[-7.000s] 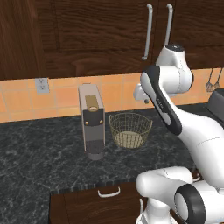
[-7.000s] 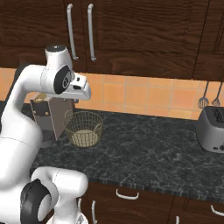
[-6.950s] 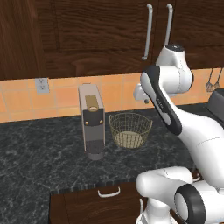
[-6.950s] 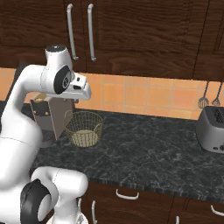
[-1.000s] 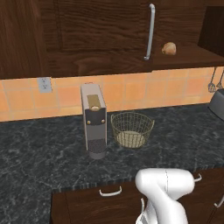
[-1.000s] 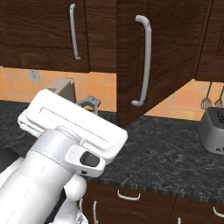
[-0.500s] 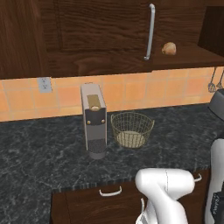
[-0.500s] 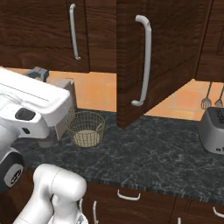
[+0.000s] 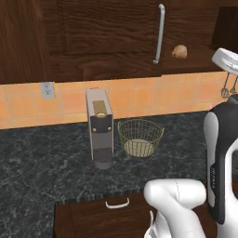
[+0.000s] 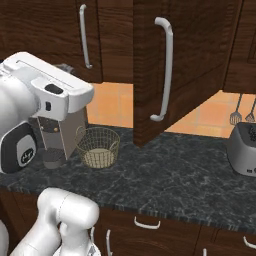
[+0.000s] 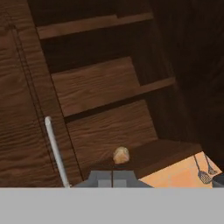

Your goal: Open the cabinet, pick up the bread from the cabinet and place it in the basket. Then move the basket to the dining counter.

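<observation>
One step is done: the cabinet point(image 10: 190, 65) door stands open. Bread point(image 11: 121, 155) sits on its lowest shelf, at twelve o'clock from the shut, empty gripper point(image 11: 112, 178). Basket point(image 9: 140, 137) waits empty.

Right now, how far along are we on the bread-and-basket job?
Done: the cabinet door is swung open, showing the shelves. In hand: the claw is shut and empty, pointed at the bread, which sits on the lowest shelf. Left: grasp the bread, drop it into the basket, which stands empty on the black counter beside the coffee machine, then carry the basket to the dining counter.
</observation>
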Available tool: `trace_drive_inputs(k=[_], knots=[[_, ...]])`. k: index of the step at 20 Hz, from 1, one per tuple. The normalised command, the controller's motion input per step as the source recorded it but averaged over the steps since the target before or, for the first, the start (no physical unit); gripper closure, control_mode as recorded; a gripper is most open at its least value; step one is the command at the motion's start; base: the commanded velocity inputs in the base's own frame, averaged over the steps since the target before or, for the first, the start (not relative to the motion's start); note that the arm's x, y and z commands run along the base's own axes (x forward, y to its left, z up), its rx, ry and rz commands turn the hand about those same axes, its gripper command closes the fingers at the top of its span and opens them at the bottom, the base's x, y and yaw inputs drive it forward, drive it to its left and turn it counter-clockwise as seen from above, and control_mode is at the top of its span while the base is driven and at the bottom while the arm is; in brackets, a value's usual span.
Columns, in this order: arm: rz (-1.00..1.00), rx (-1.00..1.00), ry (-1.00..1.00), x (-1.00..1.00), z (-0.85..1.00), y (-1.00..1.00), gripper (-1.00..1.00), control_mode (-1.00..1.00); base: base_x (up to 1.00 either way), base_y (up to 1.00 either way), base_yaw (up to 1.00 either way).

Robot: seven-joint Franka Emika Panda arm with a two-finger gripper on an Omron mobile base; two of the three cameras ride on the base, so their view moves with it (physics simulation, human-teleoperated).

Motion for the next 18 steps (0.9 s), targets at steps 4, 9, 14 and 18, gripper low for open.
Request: trace_drive_inputs(k=[4, 9, 14, 18], knots=[[0.03, 0.00, 0.39, 0.27, 0.10, -0.19, 1.00, -1.00, 0.00, 0.00, 0.00], [0.05, 0.00, 0.40, 0.24, 0.01, -0.18, 1.00, -1.00, 0.00, 0.00, 0.00], [0.10, 0.00, 0.28, 0.45, -0.38, 0.00, 1.00, -1.00, 0.00, 0.00, 0.00], [0.10, 0.00, 0.10, 0.65, -0.40, -0.14, -1.00, -1.00, 0.00, 0.00, 0.00]])
